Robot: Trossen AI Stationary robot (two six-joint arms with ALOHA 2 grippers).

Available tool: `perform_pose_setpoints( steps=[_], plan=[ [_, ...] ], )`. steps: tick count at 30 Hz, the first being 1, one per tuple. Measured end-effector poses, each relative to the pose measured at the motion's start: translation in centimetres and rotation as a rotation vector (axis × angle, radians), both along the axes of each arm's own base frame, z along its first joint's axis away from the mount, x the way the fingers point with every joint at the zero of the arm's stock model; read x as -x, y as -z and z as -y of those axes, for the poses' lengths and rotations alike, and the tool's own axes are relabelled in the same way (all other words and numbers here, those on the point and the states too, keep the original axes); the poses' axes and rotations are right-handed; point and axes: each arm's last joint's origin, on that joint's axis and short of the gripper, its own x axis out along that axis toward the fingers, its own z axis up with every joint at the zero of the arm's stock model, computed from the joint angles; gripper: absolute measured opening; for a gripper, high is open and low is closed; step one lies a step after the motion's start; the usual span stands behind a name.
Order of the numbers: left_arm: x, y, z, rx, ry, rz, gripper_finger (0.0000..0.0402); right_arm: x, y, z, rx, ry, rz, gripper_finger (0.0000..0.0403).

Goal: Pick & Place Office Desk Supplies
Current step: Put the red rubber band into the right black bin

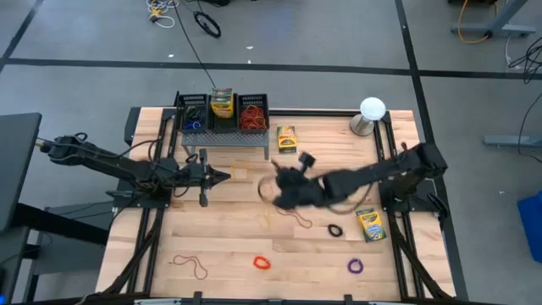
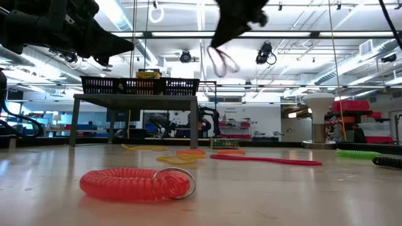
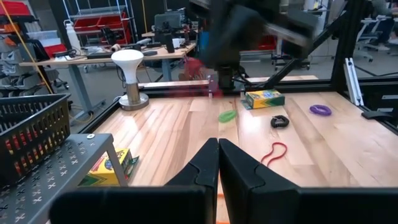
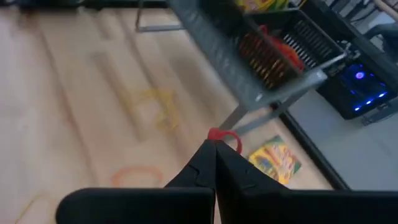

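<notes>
Nearest the low camera lay a red coiled band (image 2: 137, 183) on the tabletop (image 1: 229, 241). Above the tabletop's middle, the right pincer (image 1: 269, 191) was clamped shut on a thin red rubber band (image 4: 224, 138), which dangled from its tips. The left pincer (image 1: 222, 176) hung closed and empty just in front of the raised black baskets (image 1: 222, 112). Crayon boxes (image 1: 370, 224) lay beside the baskets (image 1: 287, 138) and by the right arm; a purple loop (image 1: 356, 266) and a black one (image 1: 335, 230) lay loose nearby.
</notes>
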Motion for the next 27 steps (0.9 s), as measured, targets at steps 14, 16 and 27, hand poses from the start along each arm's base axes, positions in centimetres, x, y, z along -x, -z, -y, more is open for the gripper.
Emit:
perform_pose_setpoints(
  steps=[14, 16, 27],
  plan=[
    [0.0, 0.0, 0.0, -0.001, 0.0, -0.003, 0.002, -4.0, -6.9, 13.8, -0.02, 0.1, 0.254, 0.0],
    [0.0, 0.0, 0.0, 0.0, 0.0, 0.001, 0.002, -4.4, -6.9, 15.7, -0.034, 0.119, 0.267, 0.0],
    [0.0, 0.0, 0.0, -0.001, 0.0, -0.003, 0.002, -6.7, -3.2, 21.1, -0.155, 0.14, 0.271, 0.0]
  ],
)
